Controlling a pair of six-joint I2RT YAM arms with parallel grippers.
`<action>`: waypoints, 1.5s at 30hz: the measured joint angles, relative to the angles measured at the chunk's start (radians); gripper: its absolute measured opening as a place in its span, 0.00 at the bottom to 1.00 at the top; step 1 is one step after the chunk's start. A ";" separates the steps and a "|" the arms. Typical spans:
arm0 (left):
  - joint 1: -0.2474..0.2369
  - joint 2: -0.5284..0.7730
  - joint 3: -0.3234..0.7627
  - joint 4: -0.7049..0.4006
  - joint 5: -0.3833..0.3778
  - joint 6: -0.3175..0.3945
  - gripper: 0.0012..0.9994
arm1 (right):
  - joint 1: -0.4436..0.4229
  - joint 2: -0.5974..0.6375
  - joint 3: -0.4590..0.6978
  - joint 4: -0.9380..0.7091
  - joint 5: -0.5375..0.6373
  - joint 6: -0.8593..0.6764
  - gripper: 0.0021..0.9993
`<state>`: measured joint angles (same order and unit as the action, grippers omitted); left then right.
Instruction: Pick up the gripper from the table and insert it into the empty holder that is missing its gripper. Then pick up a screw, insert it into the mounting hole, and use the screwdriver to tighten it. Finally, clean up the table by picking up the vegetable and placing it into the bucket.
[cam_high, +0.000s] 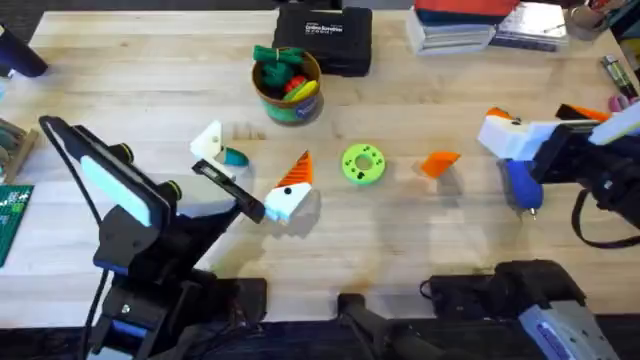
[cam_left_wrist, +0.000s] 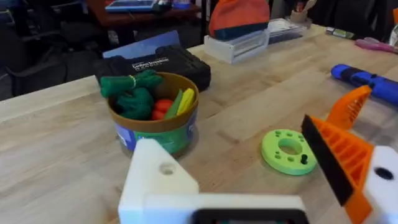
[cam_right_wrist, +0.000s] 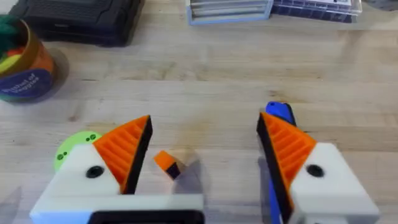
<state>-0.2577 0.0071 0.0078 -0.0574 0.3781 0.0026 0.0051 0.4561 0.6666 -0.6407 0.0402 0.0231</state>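
The gripper (cam_high: 291, 196), a white block with an orange wedge (cam_left_wrist: 346, 144), sits on the end of the black holder (cam_high: 226, 184) of my left arm. A dark hole (cam_left_wrist: 383, 174) shows in its block. My left gripper (cam_high: 250, 168) is open, its other finger (cam_left_wrist: 155, 180) plain white. The teal vegetable (cam_high: 235, 157) lies between the two. The bucket (cam_high: 287, 92) (cam_left_wrist: 155, 127) holds toy vegetables. My right gripper (cam_right_wrist: 205, 121) (cam_high: 543, 116) hovers open and holds nothing. The blue screwdriver (cam_high: 521, 186) (cam_right_wrist: 280, 112) lies below its right finger. I cannot make out a screw with certainty.
A green disc with holes (cam_high: 363, 165) (cam_left_wrist: 287, 150) carries a small black pin. A small orange piece (cam_high: 438, 163) (cam_right_wrist: 165, 162) lies right of it. At the far edge are a black case (cam_high: 322, 40) and stacked boxes (cam_high: 450, 28). A green circuit board (cam_high: 12, 215) lies left.
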 joint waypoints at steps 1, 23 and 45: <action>0.000 0.000 0.000 0.000 0.000 0.000 0.99 | 0.000 0.000 0.000 0.000 0.000 0.000 0.99; 0.000 0.000 0.000 0.000 0.000 0.000 0.99 | 0.000 0.000 0.000 0.000 0.000 0.000 0.99; 0.000 0.000 0.000 0.002 0.127 -0.004 0.99 | 0.000 0.000 0.000 0.000 0.000 0.000 0.99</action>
<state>-0.2577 0.0071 0.0078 -0.0555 0.5047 -0.0013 0.0051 0.4561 0.6666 -0.6407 0.0402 0.0231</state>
